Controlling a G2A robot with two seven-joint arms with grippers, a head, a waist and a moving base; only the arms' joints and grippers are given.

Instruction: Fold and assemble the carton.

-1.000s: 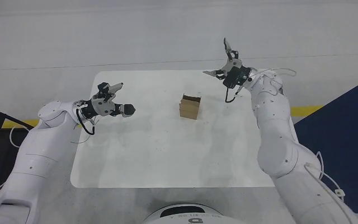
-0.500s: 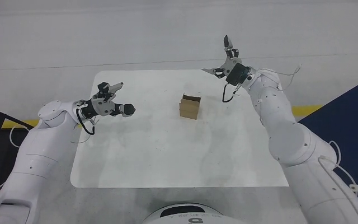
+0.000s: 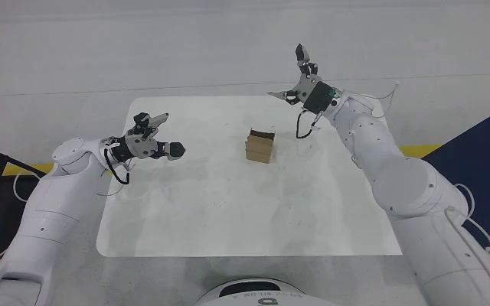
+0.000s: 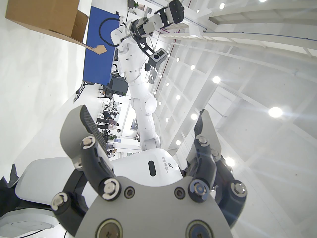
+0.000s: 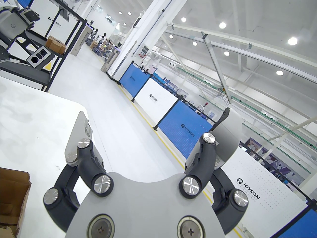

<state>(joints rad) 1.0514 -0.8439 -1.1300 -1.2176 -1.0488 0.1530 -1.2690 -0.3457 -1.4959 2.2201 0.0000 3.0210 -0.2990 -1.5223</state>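
A small brown carton [image 3: 260,146] stands upright near the middle of the white table [image 3: 230,214], its top flaps open. It also appears as a brown box [image 4: 42,11] in the left wrist view and at a corner [image 5: 12,199] of the right wrist view. My left gripper [image 3: 162,133] hangs open over the table's left side, well away from the carton, with nothing between its fingers [image 4: 88,125]. My right gripper [image 3: 289,75] is open and empty at the table's far edge, beyond and right of the carton, its fingers [image 5: 229,122] spread wide.
The table's rounded far left corner [image 5: 74,105] lies well away from my right gripper. White floor surrounds the table, with a yellow line [image 3: 417,151] at the right. Blue and white partition panels [image 5: 158,100] stand far behind.
My right gripper has shifted left along the table's far edge and turned a little. The left arm and the carton have not moved.
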